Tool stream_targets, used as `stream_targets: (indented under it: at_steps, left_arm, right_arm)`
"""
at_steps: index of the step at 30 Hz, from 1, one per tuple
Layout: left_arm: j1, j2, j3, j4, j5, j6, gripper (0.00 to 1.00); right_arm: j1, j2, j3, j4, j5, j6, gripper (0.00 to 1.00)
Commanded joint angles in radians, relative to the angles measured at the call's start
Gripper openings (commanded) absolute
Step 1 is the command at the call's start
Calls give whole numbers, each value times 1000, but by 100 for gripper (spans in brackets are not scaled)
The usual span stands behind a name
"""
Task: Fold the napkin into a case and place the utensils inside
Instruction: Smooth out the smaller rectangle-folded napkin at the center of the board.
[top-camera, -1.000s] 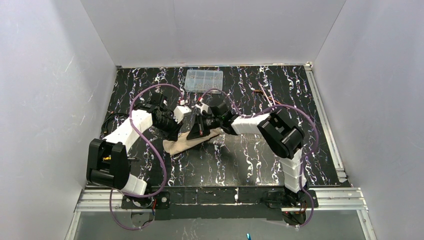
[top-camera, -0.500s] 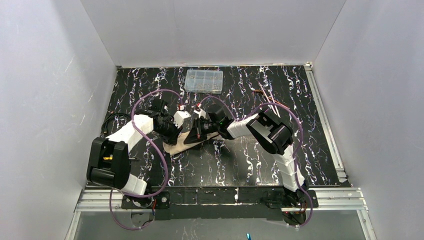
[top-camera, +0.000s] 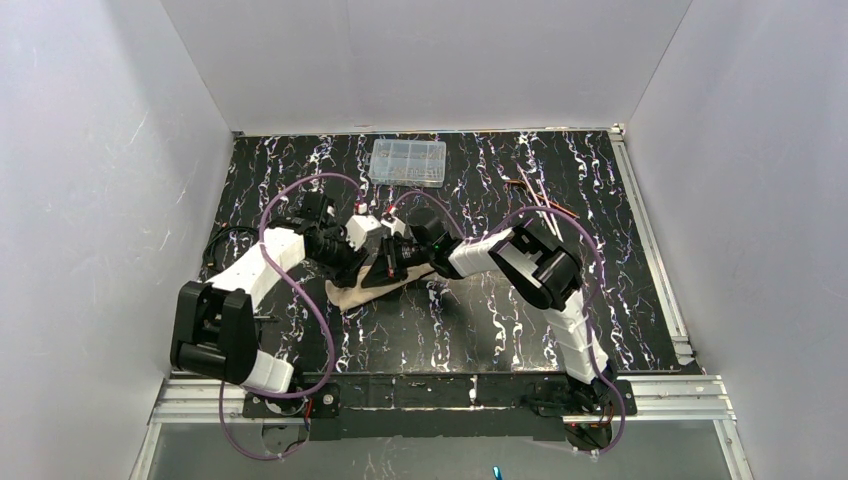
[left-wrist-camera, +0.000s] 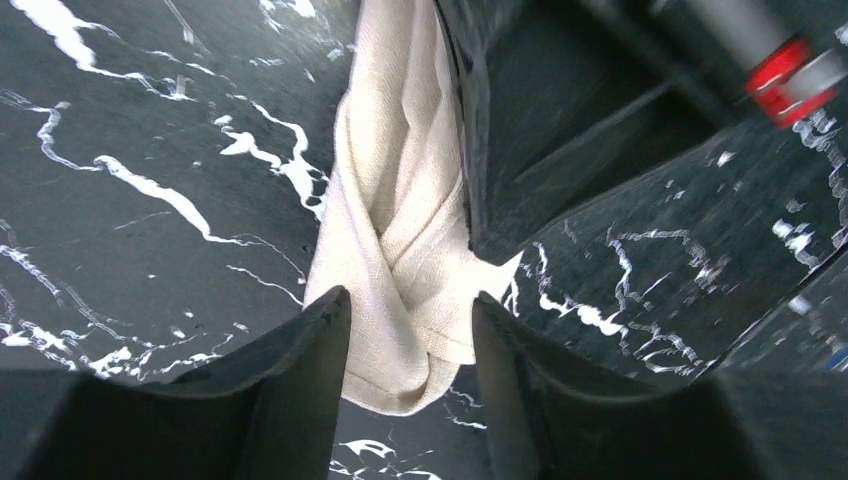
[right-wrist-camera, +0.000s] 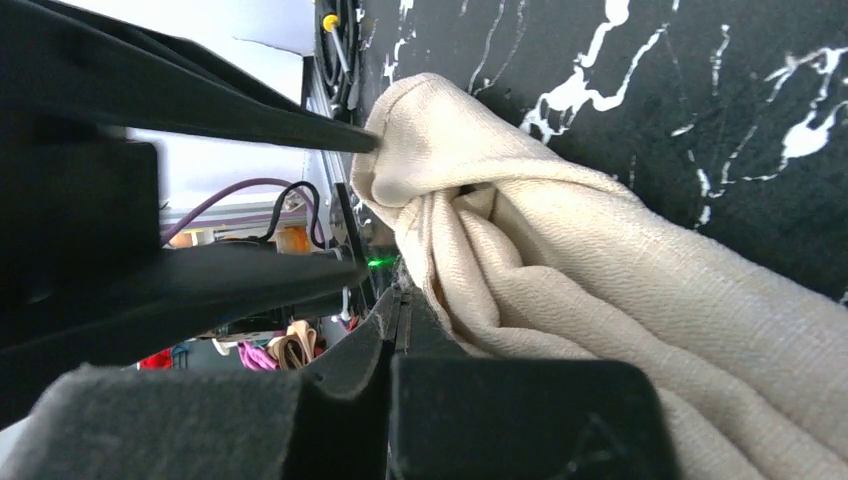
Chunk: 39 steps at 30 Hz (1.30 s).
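Lab test cell: white panel walls (top-camera: 100, 150) enclose a marbled table (top-camera: 480, 320).

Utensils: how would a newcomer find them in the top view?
On the black marbled table, look to the far right, beyond the right arm's elbow. The utensils lie there in a loose cluster. They are thin copper-coloured metal, unlike the clear plastic box to their left or the beige napkin nearer the arms.
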Motion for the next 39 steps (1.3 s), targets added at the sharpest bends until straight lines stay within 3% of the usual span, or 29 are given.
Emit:
stream_targets:
  at_steps: [1, 5, 6, 8, 14, 17, 20, 23, 27, 31, 39]
  left_arm:
    - [-5, -81, 115, -100, -25, -34, 57]
    - [-4, -86, 210, -193, -118, 6, 80]
    - [-1, -81, 219, -193, -155, -4, 94]
    - [3, -63, 222, -170, -236, -53, 98]
    - [7, -65, 251, -229, -181, -49, 99]
    - [6, -141, 210, -125, -243, -40, 99]
    - [20, -161, 156, -4, -401, -131, 99]
    - [21, -122, 170, -109, -232, -56, 98]
    - [-30, -173, 47, -50, -134, -12, 94]
    - [-119, -152, -42, 18, -207, -33, 84]
    - [-133, -65, -58, 143, -311, -76, 65]
  right_arm:
    - [3, 51, 31, 5, -8, -12, 1]
    - [2, 76, 14, 23, -20, -11, 1]
    - [2, 76, 12, 24, -20, -11, 1]
    - [2, 78, 14, 26, -23, -14, 1]
    - [2, 94, 18, 33, -34, -16, 1]
    - [0, 102, 12, 46, -37, -14, 1]
    - [-1, 106, 3, 73, -42, -3, 1]
    - [-1, 107, -2, 97, -44, 11, 1]
    - [-1, 110, -7, 131, -49, 35, 1]
    - [-5, 106, -18, 156, -52, 48, 1]
    - [-7, 100, -37, 203, -60, 77, 1]
